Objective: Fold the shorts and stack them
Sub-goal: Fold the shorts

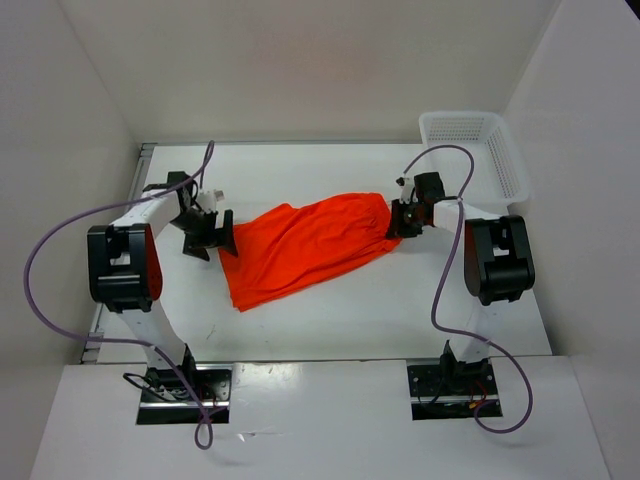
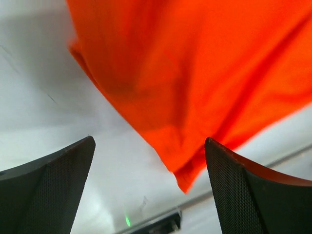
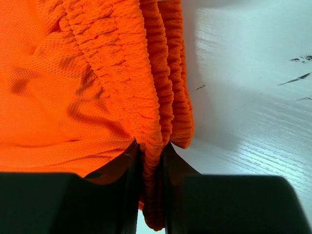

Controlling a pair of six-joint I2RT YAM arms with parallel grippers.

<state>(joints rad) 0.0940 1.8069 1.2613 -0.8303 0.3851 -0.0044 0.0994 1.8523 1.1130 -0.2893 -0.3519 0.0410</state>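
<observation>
White plastic mesh basket [image 1: 500,150] up in the far right corner of the worktop [image 1: 330,320] — long side running along the right wall [image 1: 590,150], short end toward the back. White and glossy, that worktop. Dark scuff marks [image 3: 298,78] close up in the right wrist view — fine grain lines [image 3: 263,146] alongside.

The left gripper [image 2: 148,141] gapes wide. A corner of the orange shorts [image 1: 310,245] reaches into the gap; beside it bare table [image 1: 330,325] shows through. Straight ahead the fabric spreads across the whole path. Behind this gripper and on its outer side the tabletop lies free as far as the white side wall [image 1: 65,150]. The right gripper [image 3: 152,151] has no room between its jaws: the gathered waistband [image 3: 146,87] fills them. On its outer side is bare table; the white mesh basket [image 1: 495,150] stands close by, toward the back right.
</observation>
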